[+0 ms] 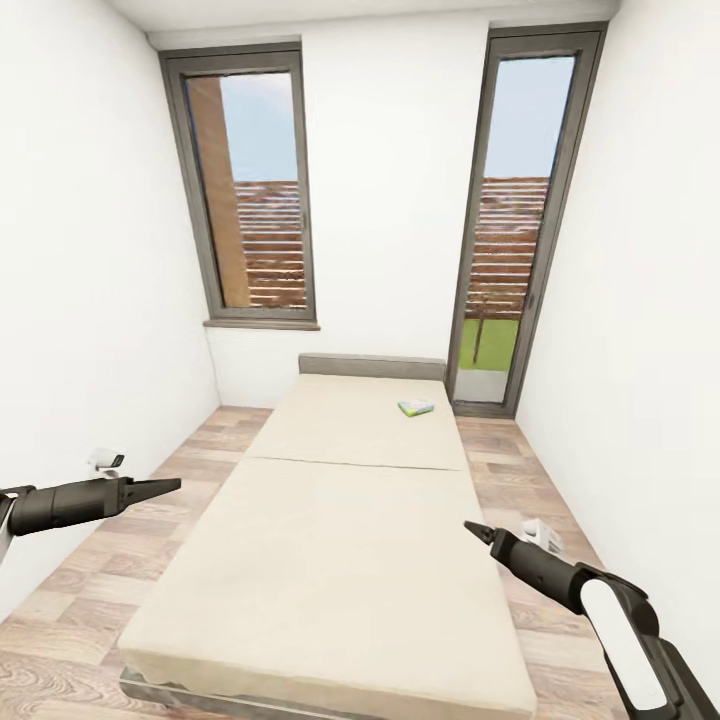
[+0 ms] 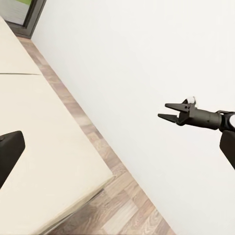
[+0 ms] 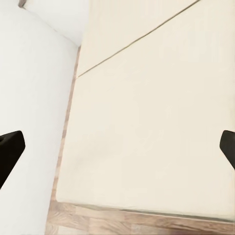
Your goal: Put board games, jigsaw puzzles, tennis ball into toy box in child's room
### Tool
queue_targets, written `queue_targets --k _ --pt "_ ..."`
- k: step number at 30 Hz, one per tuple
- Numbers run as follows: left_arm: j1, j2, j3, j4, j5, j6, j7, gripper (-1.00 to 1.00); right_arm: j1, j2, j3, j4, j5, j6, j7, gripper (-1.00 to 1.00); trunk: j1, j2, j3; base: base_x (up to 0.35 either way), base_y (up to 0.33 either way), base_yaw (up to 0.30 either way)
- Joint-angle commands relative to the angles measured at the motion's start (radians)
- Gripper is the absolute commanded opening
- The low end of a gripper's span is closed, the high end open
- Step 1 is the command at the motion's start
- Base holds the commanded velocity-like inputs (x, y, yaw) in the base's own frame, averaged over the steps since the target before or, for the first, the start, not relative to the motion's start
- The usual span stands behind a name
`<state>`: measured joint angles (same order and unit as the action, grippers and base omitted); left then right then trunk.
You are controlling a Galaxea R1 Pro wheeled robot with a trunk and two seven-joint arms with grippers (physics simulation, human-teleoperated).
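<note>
My head camera is looking down the bed [image 1: 350, 520] lengthwise; both wrist cameras are facing across its mattress.

Both arms are dark charcoal, rounded tubes that narrow toward the wrist. The right arm [image 1: 600, 610] carries a glossy white oval panel set into a black frame on its forearm. The left arm [image 1: 60, 505] shows a white patch at its upper end. Each ends in slim black pointed fingers [image 1: 158, 487], wedge-shaped, tapering to sharp tips. No cables or screws can be made out.
</note>
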<state>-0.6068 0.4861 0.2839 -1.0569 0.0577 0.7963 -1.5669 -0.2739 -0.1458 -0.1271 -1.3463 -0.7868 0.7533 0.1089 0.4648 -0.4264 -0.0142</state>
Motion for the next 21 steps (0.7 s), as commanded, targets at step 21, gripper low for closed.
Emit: queue_targets --k 21 --pt "-0.001 0.0 -0.002 0.0 -0.002 0.012 -0.004 1.0 -0.001 0.002 -0.003 0.002 -0.005 0.005 0.012 1.0 0.001 -0.002 -0.002 0.005 -0.127 0.0"
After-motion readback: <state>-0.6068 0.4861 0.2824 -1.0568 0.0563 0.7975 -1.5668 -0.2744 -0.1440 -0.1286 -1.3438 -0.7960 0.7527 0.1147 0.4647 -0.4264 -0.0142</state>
